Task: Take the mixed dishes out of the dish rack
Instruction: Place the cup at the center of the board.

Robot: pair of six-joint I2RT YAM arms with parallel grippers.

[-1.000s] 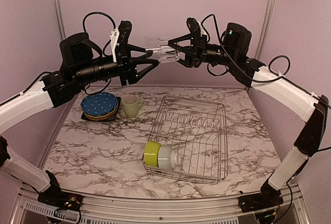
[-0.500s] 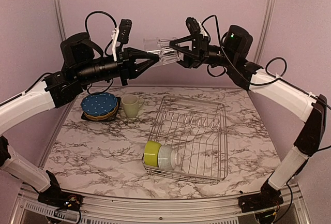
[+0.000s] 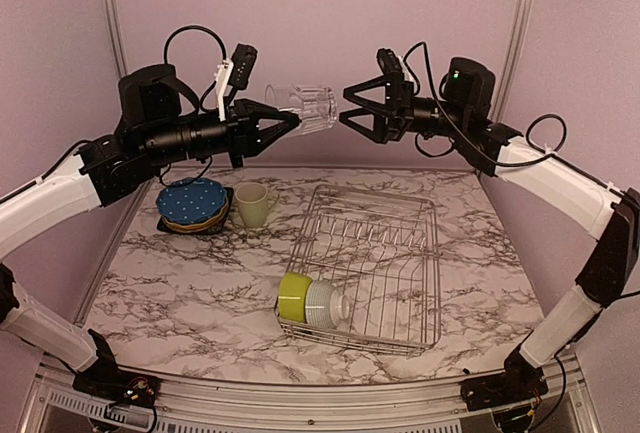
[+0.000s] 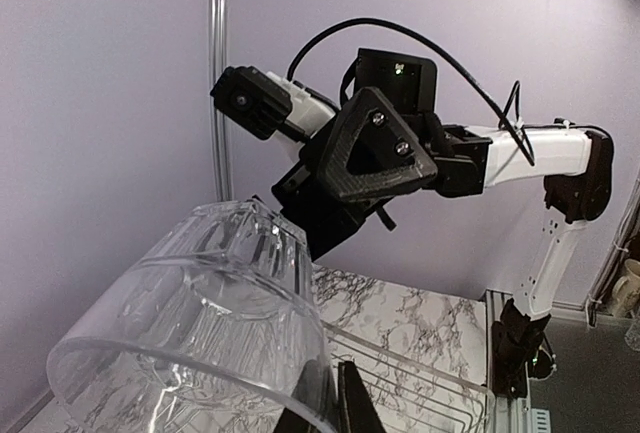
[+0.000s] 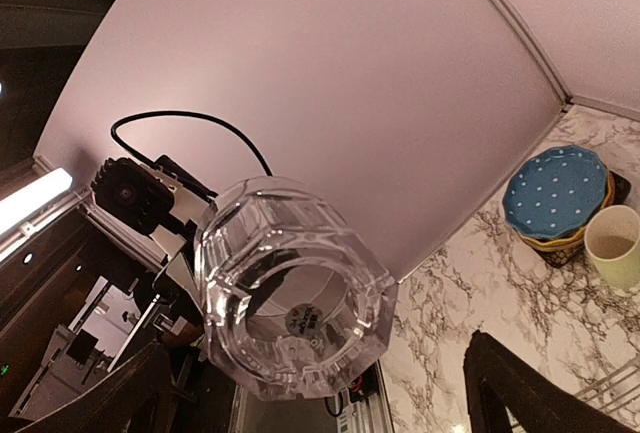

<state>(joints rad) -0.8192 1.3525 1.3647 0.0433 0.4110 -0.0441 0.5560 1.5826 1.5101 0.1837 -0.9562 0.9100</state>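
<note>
Left pincer (image 3: 287, 121) is clamped on the rim of the small clear glass (image 3: 313, 107), high above the desk (image 3: 180, 283). Right pincer (image 3: 343, 105) gapes just beside its base, not touching. Judged step: mid-air handover. Next: set the glass upright beside the mug (image 3: 254, 205).

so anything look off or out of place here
Two things. The lime-green bowl and white ribbed bowl lie tipped on their sides, pressed together, at the near-left corner of the dish rack. And the clear glass hangs sideways in mid-air, pinched by its rim in the left pincer alone.
</note>
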